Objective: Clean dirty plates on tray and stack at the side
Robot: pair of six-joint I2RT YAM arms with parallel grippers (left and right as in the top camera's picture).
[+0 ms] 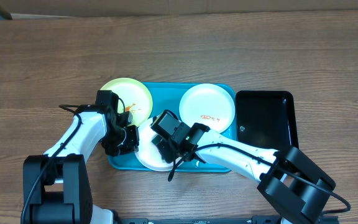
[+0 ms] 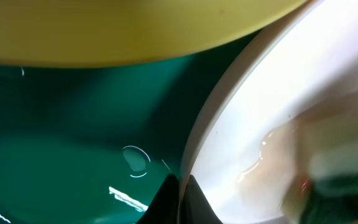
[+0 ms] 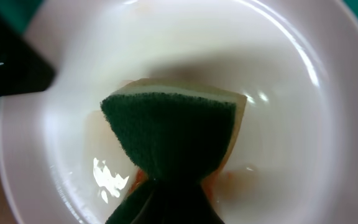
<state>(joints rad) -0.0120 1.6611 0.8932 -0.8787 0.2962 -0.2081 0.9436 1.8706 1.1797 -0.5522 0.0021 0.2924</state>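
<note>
The turquoise tray holds three plates. A yellow-green plate lies at its back left and a white plate with an orange smear at its back right. A second white plate lies at the front. My left gripper is shut on that front plate's left rim; its jaws pinch the edge of the plate. My right gripper is shut on a green and yellow sponge pressed on the wet plate, where faint orange traces show beside the sponge.
A smaller black tray stands right of the turquoise tray. Wooden table surrounds both trays. The yellow-green plate's rim lies close behind my left gripper. The tray floor is wet.
</note>
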